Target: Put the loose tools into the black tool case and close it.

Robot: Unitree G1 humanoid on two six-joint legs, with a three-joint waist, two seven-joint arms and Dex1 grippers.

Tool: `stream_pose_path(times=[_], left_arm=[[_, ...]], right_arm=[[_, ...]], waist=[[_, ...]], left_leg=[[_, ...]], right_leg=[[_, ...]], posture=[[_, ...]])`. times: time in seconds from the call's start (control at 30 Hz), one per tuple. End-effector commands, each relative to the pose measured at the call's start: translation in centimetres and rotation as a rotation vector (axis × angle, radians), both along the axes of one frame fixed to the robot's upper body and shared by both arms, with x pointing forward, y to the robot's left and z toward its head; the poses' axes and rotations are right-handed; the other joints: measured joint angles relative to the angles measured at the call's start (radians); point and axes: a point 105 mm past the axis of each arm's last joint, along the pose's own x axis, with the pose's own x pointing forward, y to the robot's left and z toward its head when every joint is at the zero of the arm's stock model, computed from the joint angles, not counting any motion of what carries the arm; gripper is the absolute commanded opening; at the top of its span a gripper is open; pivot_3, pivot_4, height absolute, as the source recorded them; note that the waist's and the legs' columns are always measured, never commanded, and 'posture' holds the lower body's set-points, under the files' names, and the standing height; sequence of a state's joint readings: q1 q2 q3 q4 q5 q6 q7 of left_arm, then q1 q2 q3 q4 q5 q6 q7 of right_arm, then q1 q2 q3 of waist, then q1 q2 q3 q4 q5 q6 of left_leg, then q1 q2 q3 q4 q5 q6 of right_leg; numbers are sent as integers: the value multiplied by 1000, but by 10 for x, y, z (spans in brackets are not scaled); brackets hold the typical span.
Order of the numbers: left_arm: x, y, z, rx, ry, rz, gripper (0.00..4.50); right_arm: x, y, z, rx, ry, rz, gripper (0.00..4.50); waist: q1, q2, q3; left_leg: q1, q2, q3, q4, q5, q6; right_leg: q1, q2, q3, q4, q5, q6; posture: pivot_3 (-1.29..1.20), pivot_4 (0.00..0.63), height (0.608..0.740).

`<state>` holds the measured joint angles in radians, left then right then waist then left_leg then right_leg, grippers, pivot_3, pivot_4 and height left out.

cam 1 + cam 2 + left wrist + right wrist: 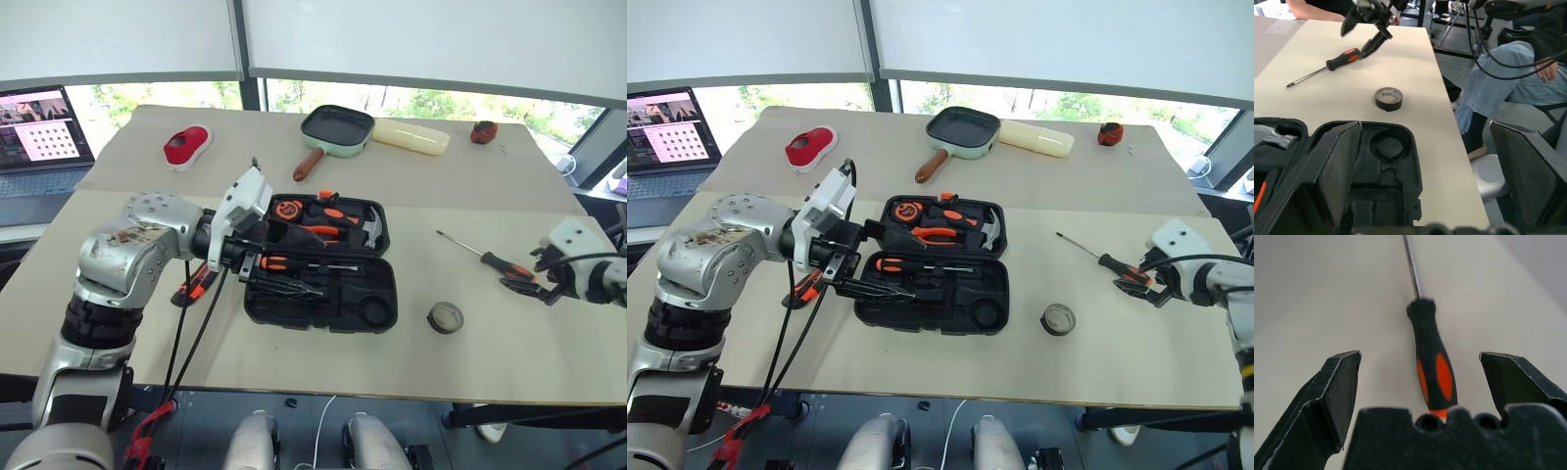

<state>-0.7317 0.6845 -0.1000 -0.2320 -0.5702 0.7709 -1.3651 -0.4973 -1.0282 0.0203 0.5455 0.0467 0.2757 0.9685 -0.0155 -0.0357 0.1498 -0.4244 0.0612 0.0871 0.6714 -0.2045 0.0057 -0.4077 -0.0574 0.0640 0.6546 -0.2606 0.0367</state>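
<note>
Screwdriver (pixel 1432 367) between spread right hand (pixel 1420 382)

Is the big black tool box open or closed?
Open. The black plastic tool case lies spread flat on the tan table, both halves showing moulded recesses, with orange-handled tools inside.

Bare table (pixel 509 343) surrounds the screwdriver (pixel 488 258) and tape roll (pixel 445 316); the open case (pixel 323 274) blocks the middle.
</note>
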Motion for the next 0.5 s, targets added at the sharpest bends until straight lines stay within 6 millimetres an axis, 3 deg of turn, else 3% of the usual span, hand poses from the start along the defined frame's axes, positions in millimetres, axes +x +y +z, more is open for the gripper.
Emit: stream_pose_path(times=[0.03,0.4,0.5], left_arm=[[-6,0,9,-12,-56,-6,4490],[-2,1,10,-14,-84,28,4490],[0,0,12,-18,-92,32,4500]], right_arm=[[1,-5,-5,-34,78,12,4500],[16,-11,-22,-161,75,-19,4500],[21,-11,-22,-174,52,-31,3827]], waist=[[1,0,0],[-5,-1,0],[-7,-1,0]], left_leg=[[0,0,0,0,0,0],[2,0,0,-1,0,0],[3,0,0,-1,0,0]], right_leg=[[0,0,0,0,0,0],[2,0,0,0,0,0],[2,0,0,0,0,0]], posture=[[0,150,740],[0,150,740],[0,150,740]])
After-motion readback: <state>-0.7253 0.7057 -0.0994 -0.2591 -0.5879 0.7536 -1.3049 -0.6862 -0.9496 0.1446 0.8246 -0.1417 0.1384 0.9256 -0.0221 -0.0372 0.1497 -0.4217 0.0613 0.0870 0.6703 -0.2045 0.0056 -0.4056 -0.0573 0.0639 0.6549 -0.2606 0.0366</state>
